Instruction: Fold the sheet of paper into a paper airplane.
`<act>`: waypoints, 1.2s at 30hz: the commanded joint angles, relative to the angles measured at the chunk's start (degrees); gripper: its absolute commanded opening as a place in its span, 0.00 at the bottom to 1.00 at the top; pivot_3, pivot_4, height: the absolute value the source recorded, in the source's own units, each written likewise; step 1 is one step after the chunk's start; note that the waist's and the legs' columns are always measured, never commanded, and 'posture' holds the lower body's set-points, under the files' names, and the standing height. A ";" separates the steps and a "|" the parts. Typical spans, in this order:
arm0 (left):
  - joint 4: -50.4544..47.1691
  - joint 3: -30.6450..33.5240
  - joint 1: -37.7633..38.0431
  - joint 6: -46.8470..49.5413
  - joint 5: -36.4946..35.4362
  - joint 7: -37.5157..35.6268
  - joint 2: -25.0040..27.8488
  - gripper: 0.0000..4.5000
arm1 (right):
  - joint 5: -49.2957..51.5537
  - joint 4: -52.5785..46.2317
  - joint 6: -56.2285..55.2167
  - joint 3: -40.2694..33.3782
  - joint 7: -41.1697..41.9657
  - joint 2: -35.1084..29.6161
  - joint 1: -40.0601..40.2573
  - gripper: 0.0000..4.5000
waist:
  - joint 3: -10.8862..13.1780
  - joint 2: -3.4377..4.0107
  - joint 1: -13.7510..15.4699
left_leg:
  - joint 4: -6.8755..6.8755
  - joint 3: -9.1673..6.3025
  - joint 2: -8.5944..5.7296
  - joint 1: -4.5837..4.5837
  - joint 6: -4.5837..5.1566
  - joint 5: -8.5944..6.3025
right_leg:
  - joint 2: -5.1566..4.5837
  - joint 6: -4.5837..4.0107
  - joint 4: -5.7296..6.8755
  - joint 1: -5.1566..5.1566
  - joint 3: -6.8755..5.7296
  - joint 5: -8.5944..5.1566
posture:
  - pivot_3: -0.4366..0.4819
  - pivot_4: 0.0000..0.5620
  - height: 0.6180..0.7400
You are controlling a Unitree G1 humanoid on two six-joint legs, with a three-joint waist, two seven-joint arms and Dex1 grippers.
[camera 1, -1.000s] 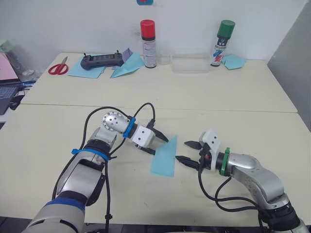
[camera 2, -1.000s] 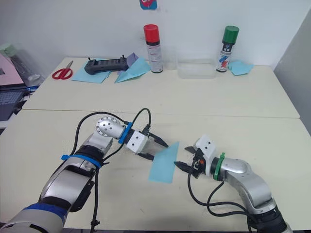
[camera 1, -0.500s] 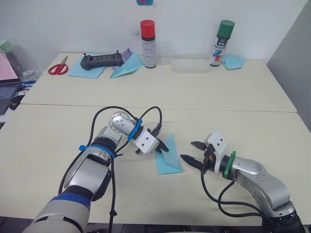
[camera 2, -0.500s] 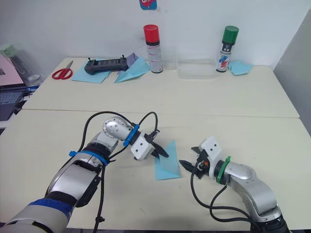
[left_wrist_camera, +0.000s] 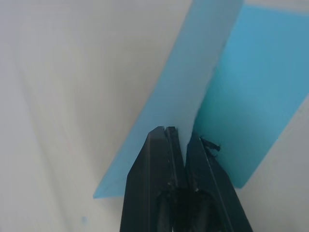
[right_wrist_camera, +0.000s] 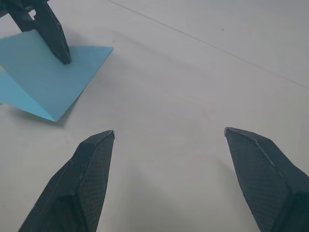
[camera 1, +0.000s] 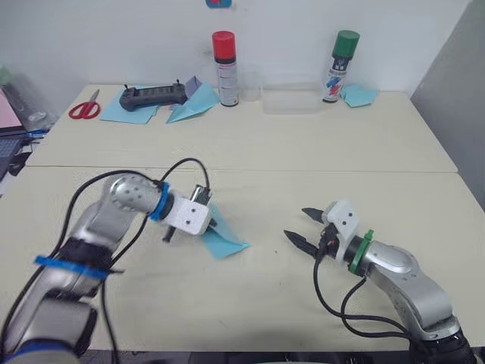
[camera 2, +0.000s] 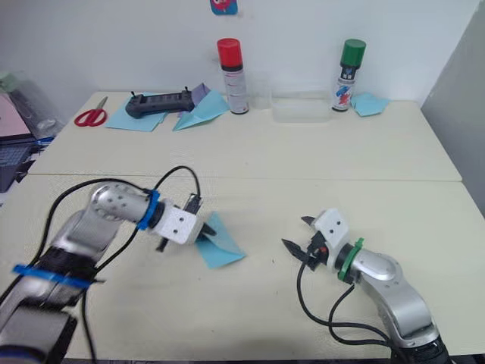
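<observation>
On the near table, our left gripper (camera 1: 214, 224) pinches the raised flap of the sheet of paper (camera 1: 226, 242) to set the fold, right gripper (camera 1: 305, 227) spread empty, well apart.

Pale cream surface (camera 1: 250, 303) filling near part of room. Second cream surface (camera 1: 250, 140) standing right behind it, thin seam running between them. White wall (camera 1: 114, 38) rising at back. Grey panel (camera 1: 455, 83) standing at right side. Small blue and red sticker (camera 2: 220, 6) hanging high on wall. Soft even light falling over everything, faint shadows lying on surfaces. Laptop edge (camera 1: 9, 140) peeking in at far left.
</observation>
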 commanded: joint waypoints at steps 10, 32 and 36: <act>-16.55 -2.17 1.75 24.35 4.85 10.13 -6.87 0.51 | -1.18 3.62 -4.70 0.69 4.12 -1.17 -4.03 0.85 | 0.20 -0.05 0.43 | 0.67 0.06 -0.04 0.12 0.00 0.02 | 0.01 0.14 0.19 0.28 0.13 0.09 | 0.48 0.27 1.00; -4.74 20.83 9.60 24.25 -26.05 -0.76 8.90 1.00 | -17.23 35.76 -38.14 15.38 9.98 11.56 -19.54 0.76 | 0.46 -0.02 0.30 | 0.61 0.09 0.12 0.15 0.00 0.01 | 0.15 0.01 0.28 0.16 0.13 0.07 | 0.48 0.27 1.00; -8.10 21.58 13.11 25.50 -27.56 1.88 8.53 1.00 | -18.12 38.57 -44.76 15.11 11.29 11.07 -21.09 0.47 | 0.47 -0.01 0.40 | 0.62 0.11 0.12 0.15 -0.01 0.01 | 0.13 -0.03 0.29 0.15 0.15 0.09 | 0.48 0.27 1.00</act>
